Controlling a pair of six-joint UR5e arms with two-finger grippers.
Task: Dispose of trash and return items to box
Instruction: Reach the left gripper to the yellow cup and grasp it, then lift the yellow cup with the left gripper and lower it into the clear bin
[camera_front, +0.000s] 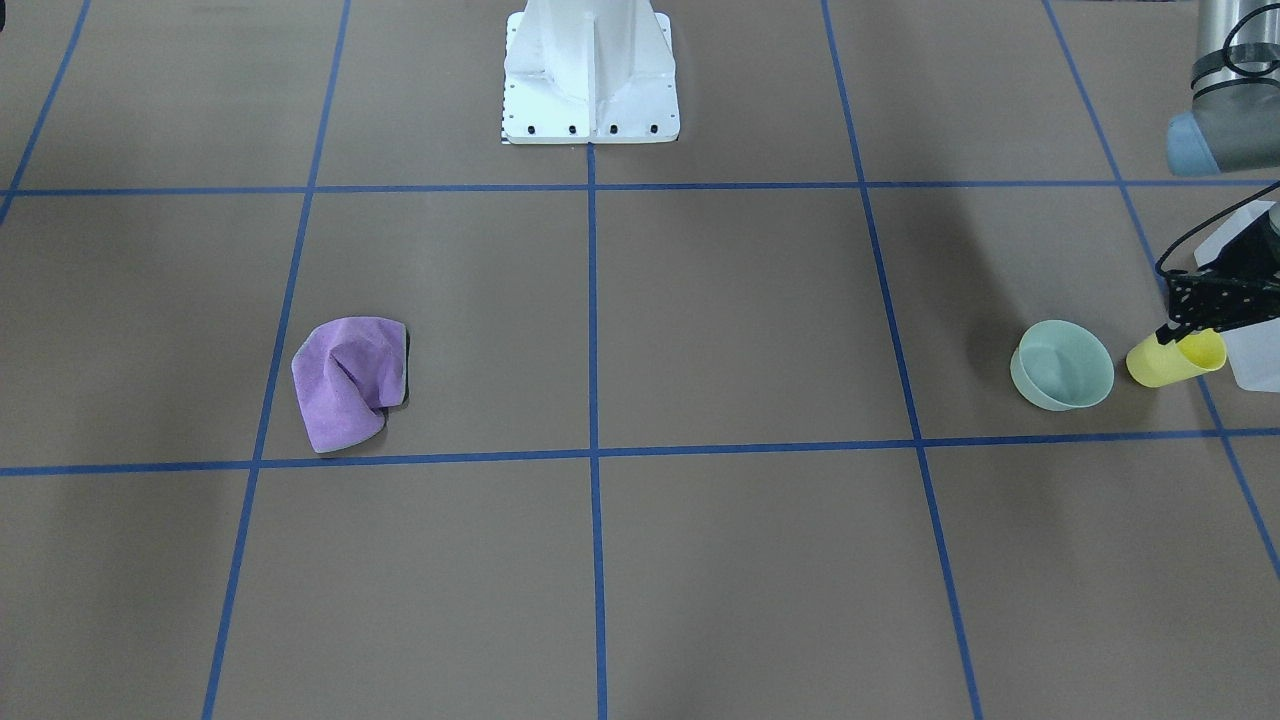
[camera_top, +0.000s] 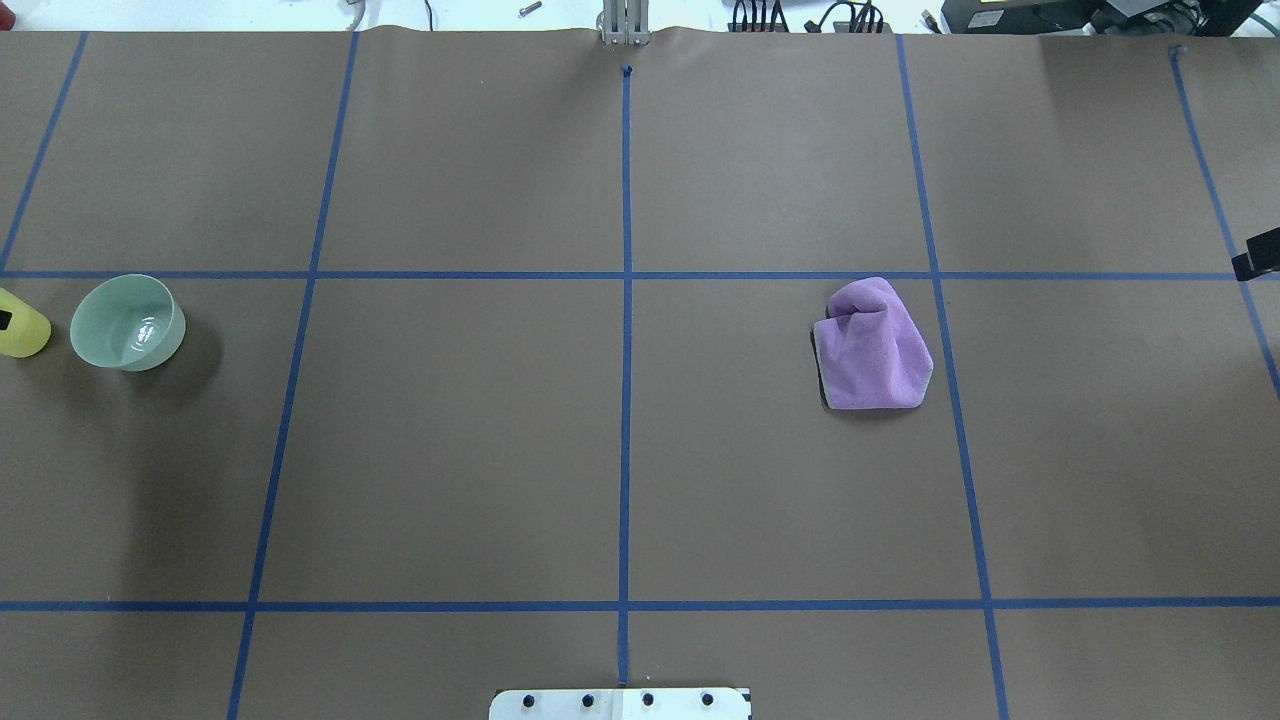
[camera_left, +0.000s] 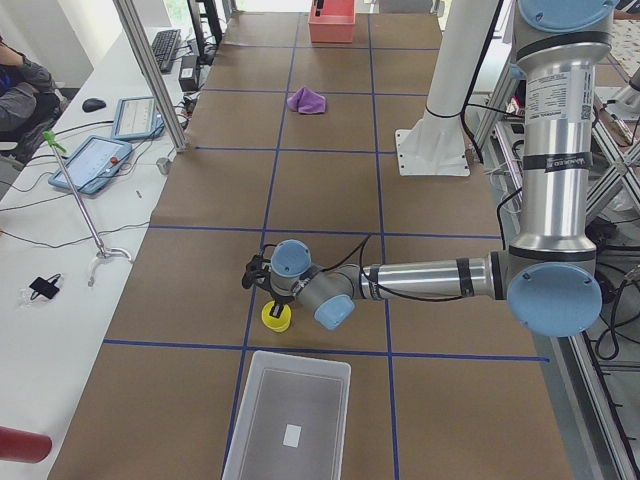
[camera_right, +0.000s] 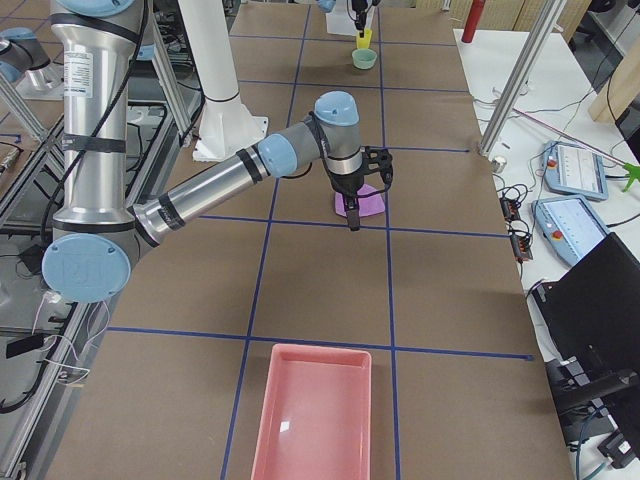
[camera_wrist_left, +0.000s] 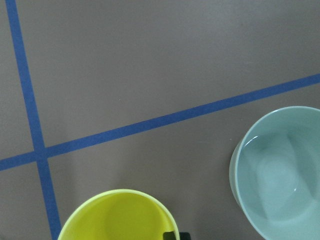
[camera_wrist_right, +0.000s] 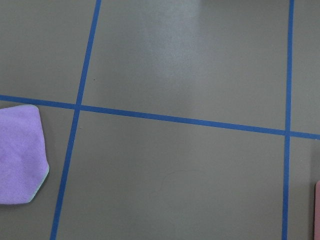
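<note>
The yellow cup (camera_front: 1175, 358) is at the table's left end, tilted, with my left gripper (camera_front: 1185, 335) shut on its rim. The left wrist view looks into the cup (camera_wrist_left: 117, 217), with one black fingertip (camera_wrist_left: 171, 235) at its wall. The mint-green bowl (camera_front: 1062, 365) stands upright and empty just beside the cup, apart from it. The frosted white box (camera_left: 290, 420) lies beyond the cup at the table's end, empty. My right gripper (camera_right: 352, 205) hangs high over the table near a purple cloth (camera_top: 873, 345); I cannot tell whether it is open or shut.
A pink bin (camera_right: 315, 410) stands at the table's right end. The white robot pedestal (camera_front: 590, 75) is at the near middle edge. Blue tape lines grid the brown table. Tablets and cables lie on a side bench (camera_left: 95, 160).
</note>
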